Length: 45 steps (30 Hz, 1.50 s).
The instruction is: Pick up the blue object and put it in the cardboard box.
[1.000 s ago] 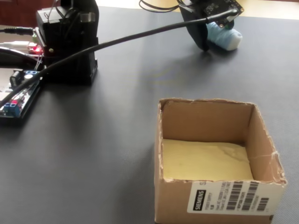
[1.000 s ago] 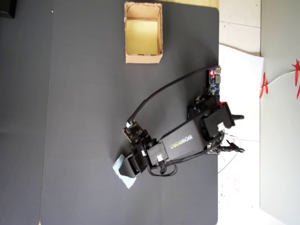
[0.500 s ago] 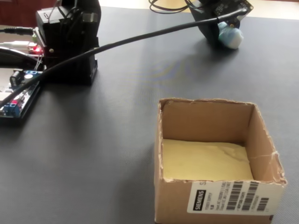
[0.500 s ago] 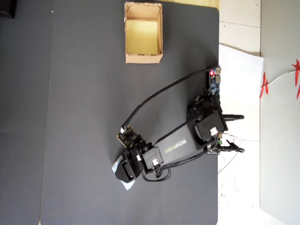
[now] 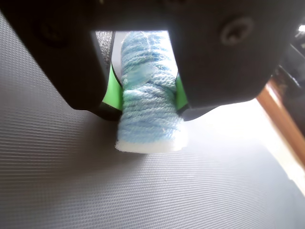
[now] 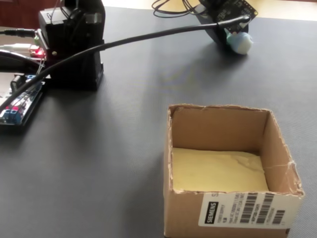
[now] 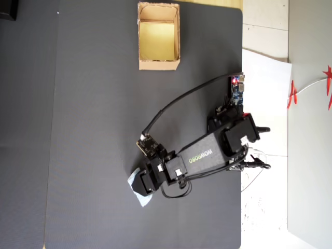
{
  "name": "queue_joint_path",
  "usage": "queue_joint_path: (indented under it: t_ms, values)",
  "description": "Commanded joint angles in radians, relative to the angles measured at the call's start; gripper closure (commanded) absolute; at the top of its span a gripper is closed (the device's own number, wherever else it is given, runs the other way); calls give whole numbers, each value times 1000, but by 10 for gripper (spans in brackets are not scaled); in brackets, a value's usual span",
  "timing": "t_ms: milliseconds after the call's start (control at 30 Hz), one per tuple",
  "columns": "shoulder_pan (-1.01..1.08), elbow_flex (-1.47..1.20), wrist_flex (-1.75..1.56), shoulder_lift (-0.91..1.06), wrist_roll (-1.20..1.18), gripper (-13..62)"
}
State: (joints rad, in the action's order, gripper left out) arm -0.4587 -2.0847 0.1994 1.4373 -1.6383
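I see the gripper clamped on the blue yarn bundle, its base touching the dark mat. Cardboard box sits empty at the mat's far edge in the overhead view, well apart from the arm.

From above, the arm covers most of the blue object; the gripper's upper body runs off the wrist view's top; the cardboard box's bottom is cropped in the fixed view, its label reading SIEMENS.

Dark grey mat carries the cardboard box and arm base
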Motion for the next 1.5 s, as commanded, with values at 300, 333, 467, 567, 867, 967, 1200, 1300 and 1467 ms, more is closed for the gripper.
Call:
queue_joint_path:
  t_ms: [300,333,467,567,867,967,1200,1300,1467]
  values:
    - [106,-193,-270,293,21,537]
    - [123,-222,-290,325,21,537]
    - [184,-296,-382,434,18,536]
    - [285,-319,-431,525,23,536]
    - [588,-298,-462,598,141,536]
    - [713,-272,-454,603,184,536]
    - [945,-184,-342,592,295,536]
    - [1094,-86,-170,546,420,536]
    - [1203,-52,0,503,528,534]
